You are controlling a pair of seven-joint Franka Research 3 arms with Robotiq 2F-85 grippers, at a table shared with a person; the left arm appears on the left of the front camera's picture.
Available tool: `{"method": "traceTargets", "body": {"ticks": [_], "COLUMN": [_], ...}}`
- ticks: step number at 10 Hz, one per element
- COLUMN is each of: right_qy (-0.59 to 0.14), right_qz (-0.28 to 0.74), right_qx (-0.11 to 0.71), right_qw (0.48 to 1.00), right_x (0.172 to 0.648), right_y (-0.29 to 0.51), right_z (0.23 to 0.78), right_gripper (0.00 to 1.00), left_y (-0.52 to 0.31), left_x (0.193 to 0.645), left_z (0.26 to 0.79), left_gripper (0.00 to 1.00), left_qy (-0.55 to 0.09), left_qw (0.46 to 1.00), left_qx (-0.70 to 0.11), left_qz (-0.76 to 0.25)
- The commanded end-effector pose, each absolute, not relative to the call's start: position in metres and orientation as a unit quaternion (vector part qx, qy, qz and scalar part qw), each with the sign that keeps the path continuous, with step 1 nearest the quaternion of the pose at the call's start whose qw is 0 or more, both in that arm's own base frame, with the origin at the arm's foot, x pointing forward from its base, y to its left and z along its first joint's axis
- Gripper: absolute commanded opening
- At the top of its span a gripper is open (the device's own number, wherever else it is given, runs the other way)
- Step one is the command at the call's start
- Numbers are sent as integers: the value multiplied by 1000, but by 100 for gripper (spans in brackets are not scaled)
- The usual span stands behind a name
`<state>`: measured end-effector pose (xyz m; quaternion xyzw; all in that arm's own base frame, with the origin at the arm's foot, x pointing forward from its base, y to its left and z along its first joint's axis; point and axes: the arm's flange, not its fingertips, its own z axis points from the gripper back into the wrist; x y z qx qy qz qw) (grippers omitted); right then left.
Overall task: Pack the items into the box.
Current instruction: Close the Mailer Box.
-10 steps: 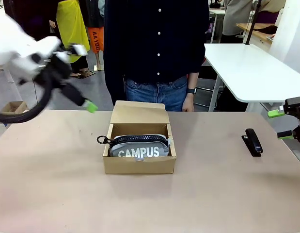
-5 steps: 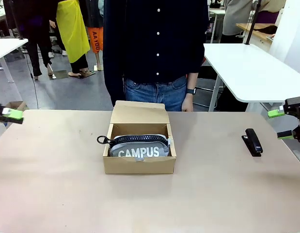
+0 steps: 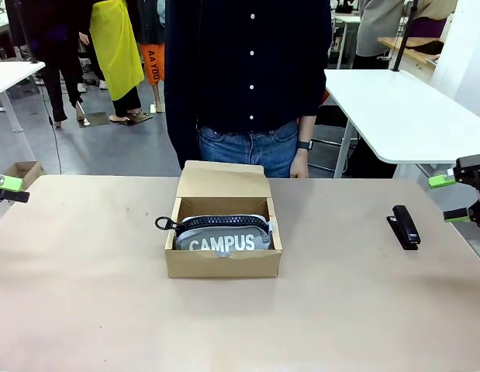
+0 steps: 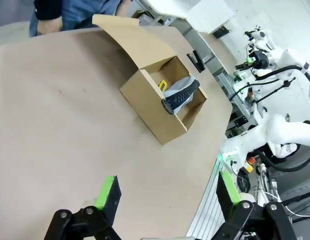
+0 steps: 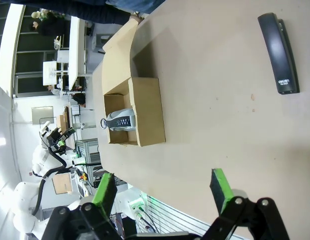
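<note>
The brown cardboard box (image 3: 222,262) stands at the table's middle, its flap lid (image 3: 224,180) raised toward the person. The grey "CAMPUS" pouch (image 3: 222,236) lies inside, its ring pull (image 3: 163,224) hanging over the left wall. In the left wrist view the box (image 4: 149,107) holds the pouch (image 4: 181,94), with a bit of the yellow knife (image 4: 163,84) beside it. My left gripper (image 3: 5,188) sits open and empty at the table's far left edge, its fingers (image 4: 107,192) wide apart. At the far right edge my right gripper (image 3: 449,198) is also open and empty, with the box (image 5: 144,112) far ahead of it.
A black stapler (image 3: 404,226) lies on the table right of the box, near my right gripper, and also appears as the stapler (image 5: 279,52) in the right wrist view. A person stands behind the box, one hand (image 3: 300,167) hanging by the far table edge.
My left arm has pulled back from above the table left of the box to the far left edge. The box, pouch, stapler and right gripper have stayed put.
</note>
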<state>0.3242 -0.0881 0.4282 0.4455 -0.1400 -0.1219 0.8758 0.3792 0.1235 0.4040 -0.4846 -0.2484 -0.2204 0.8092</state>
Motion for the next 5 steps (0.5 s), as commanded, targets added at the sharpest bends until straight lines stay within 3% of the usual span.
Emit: {"method": "traceTargets", "body": {"ticks": [1,5], "right_qy": [-140,-140], "right_qz": [-111,-111], "right_qx": [443,443], "right_qw": [879,879], "right_x": [323,323], "right_y": [-91,-91], "right_z": [428,428], "right_gripper": [100,100], "left_y": [119,119], "left_x": [372,372], "left_z": [404,404], "left_gripper": [100,100], "left_qy": [-257,-257], "left_qw": [811,811], "left_qx": [-479,-479], "left_qz": [-216,-216]}}
